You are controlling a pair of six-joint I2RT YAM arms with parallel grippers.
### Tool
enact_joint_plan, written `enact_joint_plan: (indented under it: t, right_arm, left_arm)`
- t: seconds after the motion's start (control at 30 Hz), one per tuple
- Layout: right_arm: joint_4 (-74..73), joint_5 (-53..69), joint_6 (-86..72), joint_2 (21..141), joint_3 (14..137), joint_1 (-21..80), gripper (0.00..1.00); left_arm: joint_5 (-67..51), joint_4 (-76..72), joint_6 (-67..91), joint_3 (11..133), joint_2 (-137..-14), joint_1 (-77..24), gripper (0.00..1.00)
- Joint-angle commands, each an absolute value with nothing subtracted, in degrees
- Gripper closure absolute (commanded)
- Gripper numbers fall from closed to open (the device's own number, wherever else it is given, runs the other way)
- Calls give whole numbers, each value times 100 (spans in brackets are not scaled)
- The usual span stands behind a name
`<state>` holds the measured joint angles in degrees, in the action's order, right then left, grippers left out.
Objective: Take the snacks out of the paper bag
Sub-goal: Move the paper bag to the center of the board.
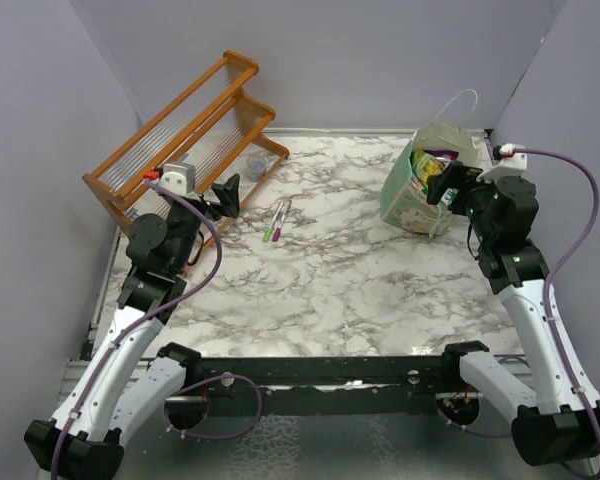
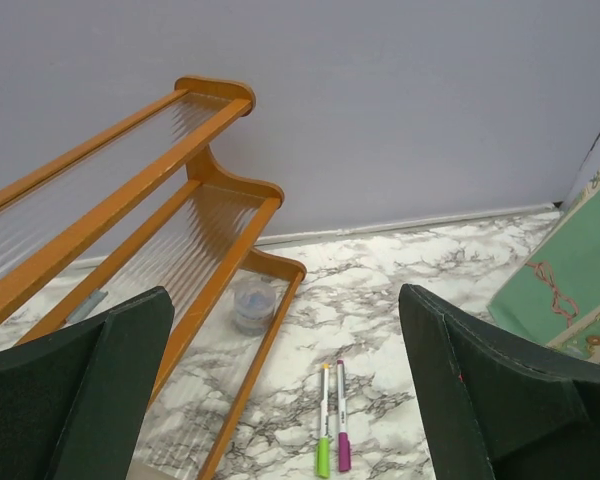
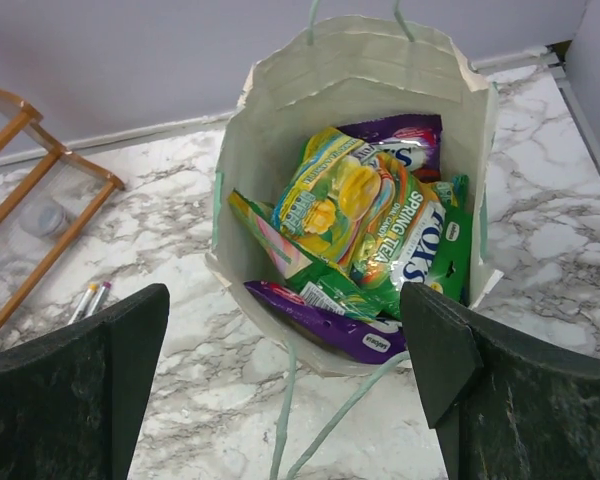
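Logging the top view first: the boxy pale-green patterned paper bag (image 1: 405, 200) sits at 2 o'clock on the grey-veined white marble bench (image 1: 330, 280). Its mouth is turned toward the right arm. The glossy coloured snacks (image 1: 432, 165) are all inside it. The black right end effector (image 1: 448, 186) sits right at the bag's mouth; contact cannot be judged from here. The black left end effector (image 1: 227, 195) hovers at 10 o'clock, just beside the orange wooden three-tier rack (image 1: 180, 130). Two thin pens (image 1: 277, 220), one green-capped and one magenta-capped, lie side by side near 12 o'clock, well apart from the bag. A small clear cup (image 1: 257, 163) sits at the rack's foot.

Left wrist view: the dark fingers (image 2: 90, 390) are spread wide with nothing between them. The pens lie on the bench below the gap, the rack and cup at 10 o'clock, and a corner of the bag at 3 o'clock.

Right wrist view: the fingers are spread wide and grip nothing. The bag's cream interior faces the camera, string handles trailing toward 6 o'clock. Packets are piled inside: a yellow-green packet (image 3: 330, 195) on top, a green "Spring Tea" packet (image 3: 405, 250) beside it, and purple packets (image 3: 330, 325) at the near and far ends.
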<state>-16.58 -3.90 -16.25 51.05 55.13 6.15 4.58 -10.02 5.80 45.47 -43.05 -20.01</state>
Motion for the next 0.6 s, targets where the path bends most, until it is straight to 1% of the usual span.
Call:
enact_joint_plan:
  t: [0.0, 0.23, 0.57]
  right_arm:
    - [-1616, -878, -1688, 5067, 5538, 542, 1]
    - [-1448, -406, -1686, 4732, 5517, 511, 1]
    - [-1520, -601, -1890, 4625, 5526, 499, 1]
  left_arm:
    - [556, -1453, 767, 4450, -4228, -2043, 1]
    - [578, -1564, 887, 4448, -4331, -2066, 2]
    - [607, -1662, 1005, 4422, -4471, -2078, 2]
